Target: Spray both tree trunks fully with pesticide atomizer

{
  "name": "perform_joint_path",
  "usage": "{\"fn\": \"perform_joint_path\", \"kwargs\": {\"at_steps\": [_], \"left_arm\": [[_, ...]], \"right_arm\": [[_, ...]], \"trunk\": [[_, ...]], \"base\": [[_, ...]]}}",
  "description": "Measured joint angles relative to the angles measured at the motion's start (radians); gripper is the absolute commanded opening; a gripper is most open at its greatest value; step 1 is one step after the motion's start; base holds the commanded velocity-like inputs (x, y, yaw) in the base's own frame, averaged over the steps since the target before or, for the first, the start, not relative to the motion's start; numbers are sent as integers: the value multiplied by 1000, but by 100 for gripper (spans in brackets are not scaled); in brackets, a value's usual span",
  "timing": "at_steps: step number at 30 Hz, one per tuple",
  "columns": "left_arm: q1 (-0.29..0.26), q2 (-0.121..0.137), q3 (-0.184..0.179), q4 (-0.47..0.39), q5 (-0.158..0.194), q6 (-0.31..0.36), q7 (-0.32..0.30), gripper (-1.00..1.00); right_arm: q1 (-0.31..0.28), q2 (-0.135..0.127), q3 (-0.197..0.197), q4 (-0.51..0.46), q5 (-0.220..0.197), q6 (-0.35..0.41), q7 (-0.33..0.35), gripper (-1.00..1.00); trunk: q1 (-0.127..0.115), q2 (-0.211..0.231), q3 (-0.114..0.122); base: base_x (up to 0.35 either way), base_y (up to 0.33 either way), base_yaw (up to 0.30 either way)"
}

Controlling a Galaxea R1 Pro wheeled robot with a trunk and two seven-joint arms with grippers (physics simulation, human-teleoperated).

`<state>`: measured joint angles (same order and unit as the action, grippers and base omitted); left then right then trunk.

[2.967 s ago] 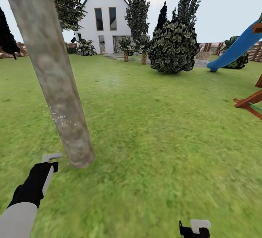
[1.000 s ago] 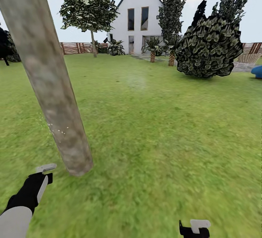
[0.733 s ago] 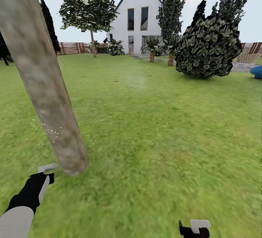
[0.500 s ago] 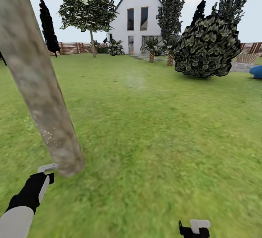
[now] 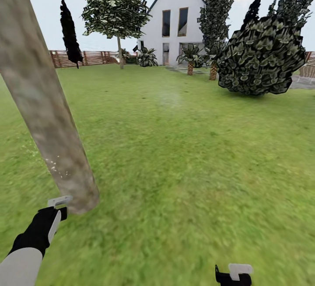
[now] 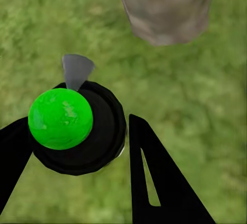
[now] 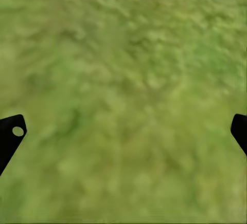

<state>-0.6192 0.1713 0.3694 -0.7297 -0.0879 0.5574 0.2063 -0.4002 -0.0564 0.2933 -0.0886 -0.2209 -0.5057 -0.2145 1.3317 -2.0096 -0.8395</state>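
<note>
Head view: no writing or labels legible anywhere. Thick tree trunk leans across the near left, smooth, mottled grey-tan with greenish patches and a scatter of white specks low down; its base meets the lawn, a blurred green grass texture. Left gripper, black with pale flat fingers, sits just beside the trunk base. Right gripper shows at the near edge. Far off: white gabled house, brown slat fence, round dark-leaved shrub, second tree with blocky green crown.

Left wrist view: black fingers are clamped on a round black-rimmed bottle with a bright green dome on it, a grey nozzle pointing toward the trunk base.

Right wrist view: finger tips spread wide, nothing between them, over grass.
</note>
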Motion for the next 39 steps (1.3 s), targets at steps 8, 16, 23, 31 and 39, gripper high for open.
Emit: {"fn": "perform_joint_path", "kwargs": {"at_steps": [8, 16, 23, 31, 39], "left_arm": [[-168, 8, -31, -8, -3, 177, -4, -100], [-400, 35, -141, -6, -7, 341, -96, -100], [-402, 52, -143, -7, -6, 343, -115, -100], [-403, 52, -142, -8, -5, 343, -115, -100], [-402, 50, -143, -8, -5, 343, -115, -100]], "right_arm": [[0, -2, -1, 0, 0, 0, 0, 100], [0, -3, -1, 0, -1, 0, 0, 100], [0, -5, 0, 0, 0, 1, 0, 100], [0, -5, 0, 0, 0, 1, 0, 100], [0, -4, 0, 0, 0, 1, 0, 100]], "trunk": [[0, 0, 0], [0, 0, 0], [0, 0, 0], [0, 0, 0], [0, 0, 0]], "base": [[3, -1, 276], [0, 0, 194], [23, -37, 1], [-4, -260, 0], [-40, -273, 0]]}}
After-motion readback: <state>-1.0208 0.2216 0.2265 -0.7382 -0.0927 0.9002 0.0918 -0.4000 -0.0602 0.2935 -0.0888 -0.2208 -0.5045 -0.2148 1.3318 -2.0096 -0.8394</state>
